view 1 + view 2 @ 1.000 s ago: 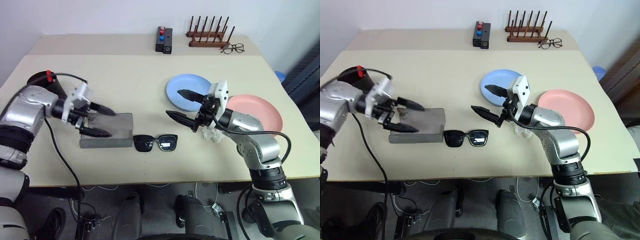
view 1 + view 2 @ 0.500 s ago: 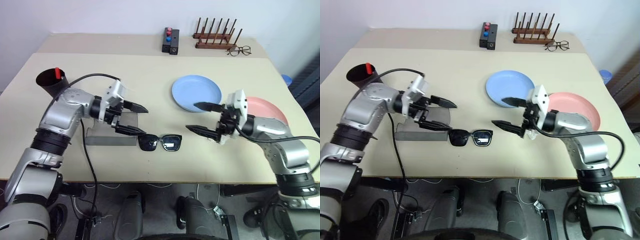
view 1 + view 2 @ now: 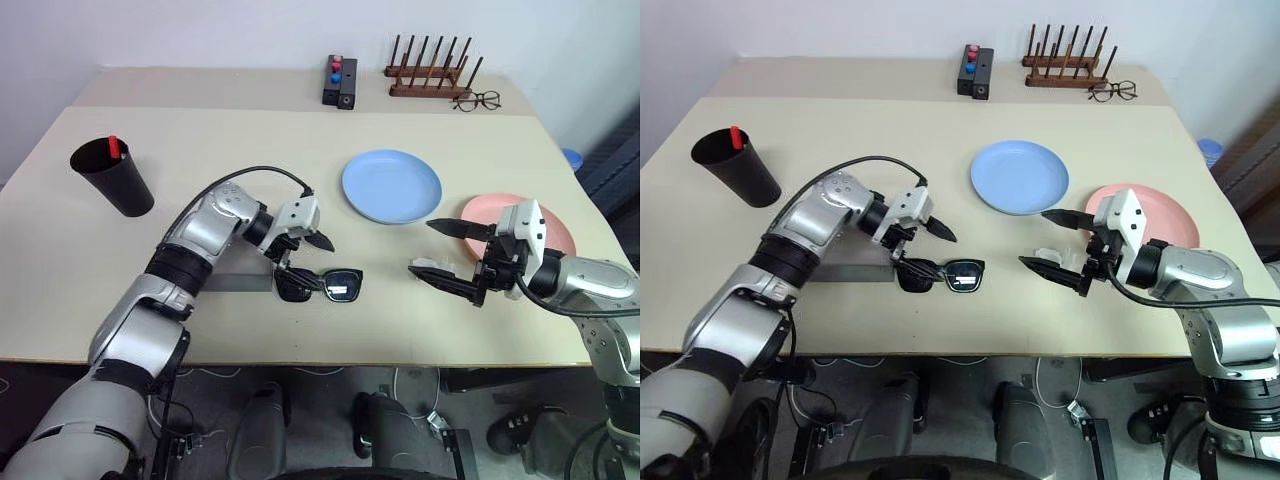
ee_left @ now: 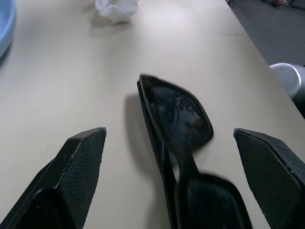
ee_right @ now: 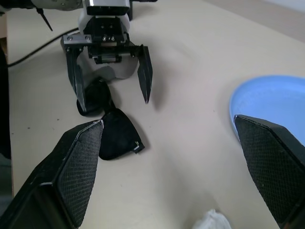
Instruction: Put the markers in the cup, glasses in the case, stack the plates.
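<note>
The sunglasses (image 3: 320, 285) lie folded on the surface (image 3: 300, 180), lenses facing the front edge, just beside the right-hand end of the grey case (image 3: 240, 276), which the left forearm largely covers. The left gripper (image 3: 303, 254) hangs at the sunglasses' left end with its 2 fingers spread wide, 1 near the frame's corner and 1 above it, nothing between them; in the left wrist view the frame (image 4: 176, 143) runs up the middle of the gap between the fingers (image 4: 71, 167). The right gripper (image 3: 447, 252) is also spread wide and empty, held above the surface between the sunglasses and the pink plate (image 3: 545, 215), close to a small crumpled white scrap (image 3: 1053, 257). The blue plate (image 3: 392, 185) sits apart from the pink one, so the 2 are not yet stacked, and the marker (image 3: 114, 147) already stands in the cup (image 3: 112, 178). The sunglasses look light and stiff, with glossy lenses that would likely slip and smudge under a pinch, and folded arms that may swing loose if lifted by 1 end. The thick frame seems the safer hold, probably across the bridge or the top bar, squeezed gently so the plastic does not flex. The case looks stiff and box-shaped and may need steadying while the sunglasses go in.
</note>
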You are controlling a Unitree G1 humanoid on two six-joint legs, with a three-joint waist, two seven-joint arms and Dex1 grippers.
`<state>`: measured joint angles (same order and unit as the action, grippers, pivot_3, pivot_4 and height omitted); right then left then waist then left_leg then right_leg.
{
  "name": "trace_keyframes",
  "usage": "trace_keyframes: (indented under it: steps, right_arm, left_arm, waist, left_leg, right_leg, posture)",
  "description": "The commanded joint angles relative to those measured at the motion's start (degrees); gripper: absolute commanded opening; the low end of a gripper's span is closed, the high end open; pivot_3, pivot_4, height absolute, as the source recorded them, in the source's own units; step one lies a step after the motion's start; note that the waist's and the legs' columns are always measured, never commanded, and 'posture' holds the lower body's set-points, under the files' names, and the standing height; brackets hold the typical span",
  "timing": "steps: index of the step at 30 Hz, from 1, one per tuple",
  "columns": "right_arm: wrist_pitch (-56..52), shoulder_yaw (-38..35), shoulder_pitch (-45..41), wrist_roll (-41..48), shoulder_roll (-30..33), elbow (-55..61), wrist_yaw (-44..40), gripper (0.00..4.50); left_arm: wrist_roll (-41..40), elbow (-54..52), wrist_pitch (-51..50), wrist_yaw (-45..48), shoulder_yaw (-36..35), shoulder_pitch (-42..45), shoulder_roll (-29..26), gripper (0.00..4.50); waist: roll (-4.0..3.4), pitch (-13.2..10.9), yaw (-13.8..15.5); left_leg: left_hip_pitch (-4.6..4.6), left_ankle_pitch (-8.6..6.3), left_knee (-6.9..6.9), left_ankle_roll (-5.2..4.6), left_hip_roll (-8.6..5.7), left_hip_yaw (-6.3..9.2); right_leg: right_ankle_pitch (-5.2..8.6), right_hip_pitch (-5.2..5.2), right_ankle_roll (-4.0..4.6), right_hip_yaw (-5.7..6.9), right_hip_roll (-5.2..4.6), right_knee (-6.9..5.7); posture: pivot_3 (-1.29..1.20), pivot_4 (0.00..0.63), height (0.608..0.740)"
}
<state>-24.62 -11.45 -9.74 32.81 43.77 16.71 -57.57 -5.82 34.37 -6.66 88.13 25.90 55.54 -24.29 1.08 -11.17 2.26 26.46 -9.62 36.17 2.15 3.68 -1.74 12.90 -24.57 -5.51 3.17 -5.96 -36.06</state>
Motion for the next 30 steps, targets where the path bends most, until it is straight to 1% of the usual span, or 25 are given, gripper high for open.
trace_keyframes:
  steps: [1, 3, 6, 11, 14, 16, 19, 22, 24, 26, 28, 30]
  right_arm:
    - [1.53, -1.78, -0.19, 0.37, -0.33, 1.58, 1.06, 4.5]
    - [1.81, -1.58, -0.39, 0.3, -0.58, 1.4, 1.55, 4.5]
    - [2.21, -1.34, -0.55, 0.17, -0.72, 1.17, 2.03, 4.5]
    - [2.81, -1.09, -1.31, -0.39, -0.61, 0.04, 2.61, 4.5]
    - [2.42, -0.85, -2.46, -0.54, -0.63, -0.29, 3.25, 4.5]
    - [2.16, -0.55, -3.15, -0.61, -0.68, -0.24, 3.74, 4.5]
    - [1.99, -0.02, -3.57, -0.72, -0.87, -0.12, 4.18, 4.5]
    - [1.87, 0.59, -4.08, -0.77, -1.08, -0.13, 4.63, 4.5]
    - [1.82, 0.85, -4.44, -0.79, -1.18, -0.24, 4.85, 4.5]
    - [1.74, 1.07, -4.85, -0.85, -1.28, -0.4, 4.96, 4.5]
    - [1.77, 1.18, -4.96, -0.92, -1.31, -0.45, 4.99, 4.5]
    - [1.85, 1.45, -5.18, -1.04, -1.46, -0.57, 5.11, 4.5]
  left_arm:
    - [2.64, -0.75, 1.19, 0.59, 0.7, 1.26, 0.29, 4.46]
    - [3.94, -0.97, 1.37, 0.31, 1.17, 0.54, 0.81, 4.46]
    - [5.37, -1.65, 1.68, 0.5, 1.59, -0.54, 1.22, 3.7]
    - [7.97, -1.7, 2.36, 0.26, 3.0, -1.41, 1.18, 1.25]
    - [7.95, -2.3, 2.24, 0.45, 2.91, -2.21, 1.63, 0.09]
    - [7.72, -3.1, 2.24, 0.3, 2.59, -2.86, 1.92, 0.04]
    - [6.27, -3.8, 2.5, 0.08, 1.06, -3.2, 2.54, 0.04]
    - [3.51, -4.96, -1.22, 0.73, -1.58, -1.73, 3.38, 0.04]
    - [1.89, -5.62, -4.18, 1.05, -3.22, -0.56, 3.73, 0.04]
    - [-0.98, -7.73, -10.07, 2.45, -5.31, 1.49, 3.2, 0.04]
    - [-2.86, -9.84, -13.63, 3.4, -6.57, 2.63, 2.37, 0.04]
    - [-5.76, -13.06, -18.3, 4.13, -7.51, 4.43, -0.52, 0.04]
  waist:
    - [0.0, 0.0, -0.18]
    - [0.0, 0.0, -0.1]
    - [0.0, 0.0, -0.06]
    - [-0.03, 0.02, 0.07]
    - [-0.39, 0.26, 0.2]
    - [-0.69, 0.43, 0.17]
    - [-0.73, 0.46, 0.16]
    - [-0.72, 0.45, 0.18]
    - [-0.69, 0.42, 0.1]
    - [-0.65, 0.36, -0.07]
    - [-0.63, 0.34, -0.11]
    - [-0.63, 0.33, -0.21]
  left_leg:
    - [-0.01, 0.0, 0.0, 0.0, 0.0, 0.0]
    - [-0.03, 0.0, -0.01, 0.0, 0.01, 0.0]
    - [0.0, 0.0, 0.01, -0.01, 0.0, 0.01]
    - [-0.01, 0.0, 0.01, -0.01, 0.0, 0.01]
    - [-0.13, -0.01, 0.05, -0.01, -0.01, 0.03]
    - [-0.17, -0.01, 0.14, 0.0, -0.02, 0.03]
    - [-0.18, -0.01, 0.21, 0.0, -0.01, 0.06]
    - [-0.12, -0.01, 0.22, 0.0, -0.01, 0.06]
    - [-0.02, -0.01, 0.26, -0.01, -0.01, 0.08]
    - [0.03, -0.01, 0.26, -0.02, -0.02, 0.08]
    - [0.06, -0.01, 0.22, -0.02, -0.01, 0.09]
    - [0.04, -0.01, 0.13, -0.02, 0.0, 0.1]
  right_leg:
    - [0.0, 0.0, 0.0, 0.0, 0.0, 0.0]
    - [0.0, 0.0, 0.0, 0.0, 0.01, -0.01]
    - [0.0, 0.0, 0.0, 0.0, 0.01, 0.0]
    - [0.0, 0.02, 0.0, 0.0, 0.01, 0.0]
    - [0.0, 0.23, 0.01, 0.0, 0.0, 0.07]
    - [0.0, 0.33, 0.02, 0.0, 0.0, 0.09]
    - [0.05, 0.36, -0.08, 0.0, 0.0, 0.08]
    - [-0.02, 0.33, 0.03, 0.0, 0.0, 0.08]
    - [-0.06, 0.25, 0.1, 0.0, 0.0, 0.07]
    - [-0.06, 0.19, 0.09, 0.0, 0.01, 0.06]
    - [-0.05, 0.12, 0.08, 0.0, 0.04, 0.02]
    - [-0.04, 0.09, 0.06, 0.0, 0.06, 0.02]
  posture:
    - [0.0, 0.15, 0.74]
    - [0.0, 0.15, 0.74]
    - [0.0, 0.15, 0.74]
    - [0.0, 0.15, 0.74]
    - [0.0, 0.15, 0.74]
    - [0.0, 0.15, 0.74]
    - [0.0, 0.15, 0.74]
    - [0.0, 0.15, 0.74]
    - [0.0, 0.15, 0.74]
    - [0.0, 0.15, 0.74]
    - [0.0, 0.15, 0.74]
    - [0.0, 0.15, 0.74]
